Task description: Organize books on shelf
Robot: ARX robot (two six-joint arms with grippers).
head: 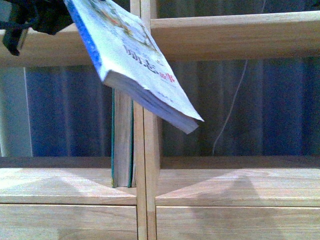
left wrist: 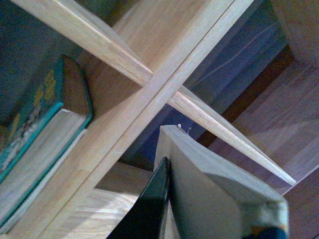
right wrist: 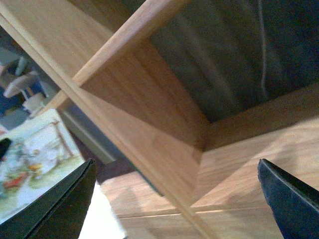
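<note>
The white paperback (head: 135, 60) hangs tilted in front of the shelf's double central upright (head: 146, 165), its lower corner pointing right and down. My left gripper (head: 42, 17), dark at the top left, is shut on its upper end. In the left wrist view one dark finger (left wrist: 149, 209) lies flat against the paperback (left wrist: 209, 189). The teal book (head: 122, 145) stands upright in the left compartment against the upright and also appears as the teal book (left wrist: 40, 149). My right gripper (right wrist: 174, 199) is open and holds nothing, facing the right compartment, with the paperback's cover (right wrist: 35, 159) beside it.
The shelf's upper board (head: 240, 35) crosses above and the lower board (head: 240, 185) below, with drawer fronts (head: 65, 222) underneath. Behind the open compartments hangs a dark blue curtain (head: 65, 110), and a thin white cable (head: 230, 110) runs down behind the right one.
</note>
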